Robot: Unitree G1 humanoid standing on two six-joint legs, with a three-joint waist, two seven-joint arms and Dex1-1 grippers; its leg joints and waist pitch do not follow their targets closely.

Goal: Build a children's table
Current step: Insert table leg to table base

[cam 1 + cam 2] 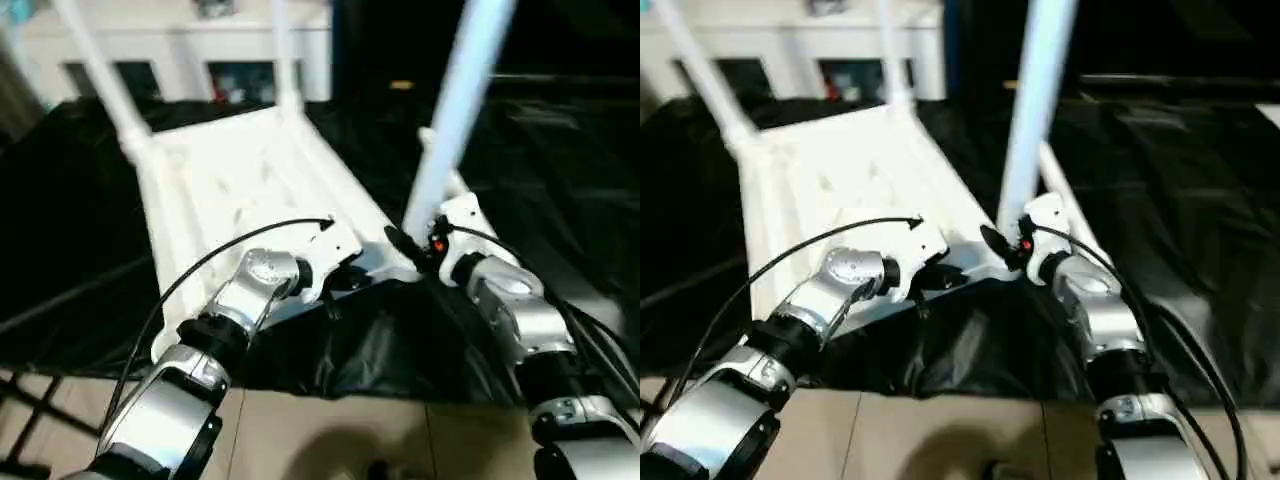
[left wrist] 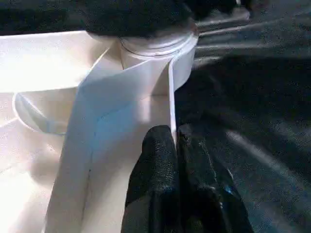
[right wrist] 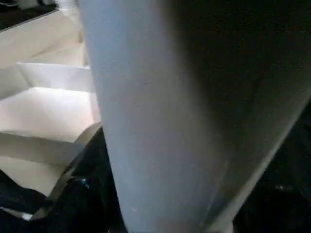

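The white table top [image 1: 230,180] lies upside down on a black cloth, ribbed underside up. Two white legs [image 1: 100,80] [image 1: 283,50] stand in its far corner sockets. A third leg [image 1: 455,110] rises from the near right corner socket [image 2: 155,53], leaning slightly to the right. My right gripper [image 1: 410,245] is shut on this leg just above the socket, and the tube [image 3: 160,116] looms close in the right wrist view. My left gripper [image 2: 174,138] is shut on the thin upright rim of the table top, close beside that same corner.
A black cloth [image 1: 560,180] covers the surface under and around the table top, bunched in folds at the near edge. Pale floor tiles [image 1: 330,440] lie in front. A white glass-door cabinet [image 1: 180,50] stands behind. Black cables arc over both forearms.
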